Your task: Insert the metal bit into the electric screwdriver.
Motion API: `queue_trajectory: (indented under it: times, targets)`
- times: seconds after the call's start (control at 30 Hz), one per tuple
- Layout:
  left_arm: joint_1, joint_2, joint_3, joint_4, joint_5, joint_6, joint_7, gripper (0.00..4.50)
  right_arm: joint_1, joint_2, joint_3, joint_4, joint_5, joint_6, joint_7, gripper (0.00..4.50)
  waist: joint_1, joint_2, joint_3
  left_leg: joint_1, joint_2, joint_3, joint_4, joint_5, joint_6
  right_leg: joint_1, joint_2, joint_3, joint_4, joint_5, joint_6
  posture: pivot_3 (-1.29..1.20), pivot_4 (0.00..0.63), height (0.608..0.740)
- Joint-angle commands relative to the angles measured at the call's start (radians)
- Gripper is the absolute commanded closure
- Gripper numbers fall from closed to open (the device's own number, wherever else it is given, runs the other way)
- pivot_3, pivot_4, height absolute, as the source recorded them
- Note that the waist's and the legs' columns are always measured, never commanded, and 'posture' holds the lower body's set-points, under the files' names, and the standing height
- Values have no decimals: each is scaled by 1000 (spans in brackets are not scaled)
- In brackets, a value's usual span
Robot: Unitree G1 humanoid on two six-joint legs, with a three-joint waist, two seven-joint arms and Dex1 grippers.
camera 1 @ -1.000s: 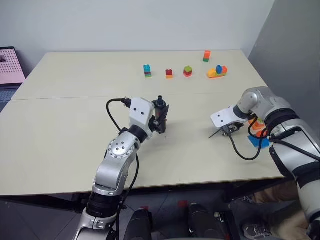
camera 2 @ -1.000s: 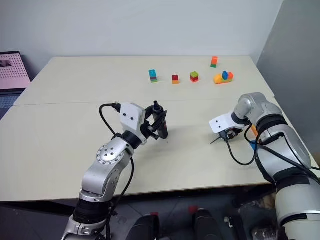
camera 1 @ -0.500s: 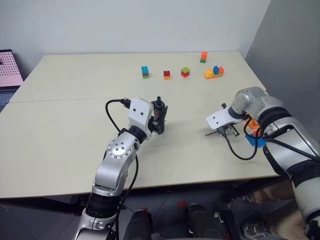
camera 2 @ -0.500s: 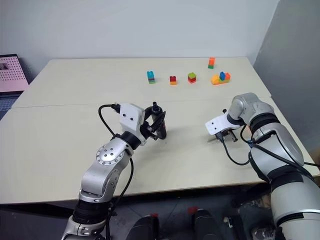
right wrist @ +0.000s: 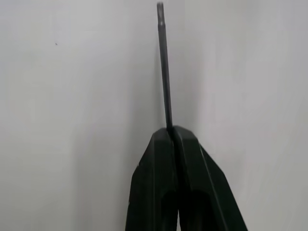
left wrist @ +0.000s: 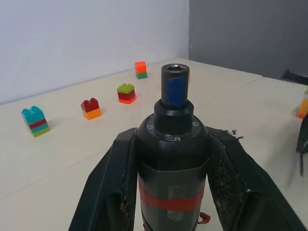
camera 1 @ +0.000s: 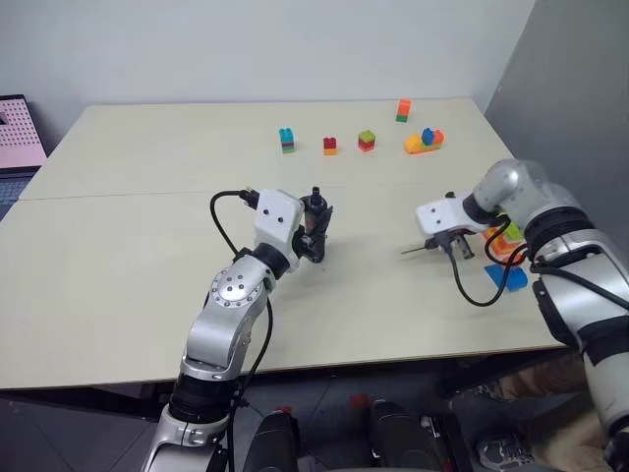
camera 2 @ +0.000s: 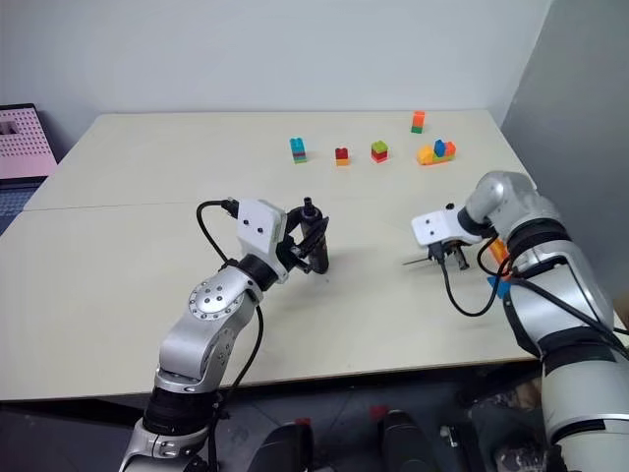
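Pale beige table (camera 1: 118, 256) fills the scene under a white wall, with small coloured block stacks (camera 1: 366, 141) in a row along its far side. Well this side of that row, the left gripper (camera 1: 313, 232) is clamped on the electric screwdriver (camera 1: 315, 218), which stands nearly upright with its open socket upward. Well apart to the screwdriver's right, the right gripper (camera 1: 444, 248) pinches one end of the metal bit (camera 1: 416, 250), whose free end points toward the screwdriver, just above the tabletop.
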Motion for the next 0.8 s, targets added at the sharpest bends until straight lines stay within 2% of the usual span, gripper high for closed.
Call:
queue_trajectory:
  times: [0.03, 0.2, 0.23, 0.3, 0.37, 0.53, 0.8]
  targets:
    - [-69, -34, 24, -34, -94, 48, -40, 2846, 105, -51, -128, -240, 192, 149, 125, 4500, 3, 0, 0, 0, 0, 0, 0, 0, 0, 0, 0, 0, 0, 1, 2, 0, 150, 740]
    - [-127, -26, 35, -31, -163, 88, -107, 2847, 350, -132, -257, -694, 378, 499, 133, 4500, 31, 1, 1, -8, 0, -1, 0, 0, 0, -7, 0, -1, -1, 1, 3, 0, 150, 740]
    - [-138, -21, 41, -22, -185, 104, -125, 2847, 416, -151, -296, -804, 425, 592, 112, 4500, 33, 1, 1, -15, 0, -2, 1, 0, 0, -12, 0, -2, -1, 2, 3, 0, 150, 740]
    - [-154, -8, 46, -9, -219, 117, -168, 2847, 563, -170, -414, -1044, 545, 819, 34, 4500, 41, 2, 1, -16, 0, -1, 1, 0, 0, -13, 0, -2, -1, 2, 3, 0, 150, 740]
    - [-158, 1, 41, -4, -231, 118, -195, 2847, 645, -168, -485, -1192, 617, 960, -35, 4500, 47, 2, 2, -17, 0, -3, 1, 0, 0, -14, -1, -3, -2, 2, 3, 0, 150, 740]
    - [-139, -4, 20, 32, -241, 103, -225, 2847, 781, -123, -591, -1438, 751, 1178, -208, 4500, 45, 2, 2, -17, 0, -1, 1, 0, 0, -12, -1, -3, -7, 2, 6, 0, 150, 740]
    - [-121, -16, -25, 105, -176, 26, -237, 2847, 857, -31, -669, -1626, 917, 1317, -418, 4500, 46, 2, 2, -17, 0, -1, 2, 0, 0, -11, -1, -2, -10, 2, 3, 0, 150, 740]
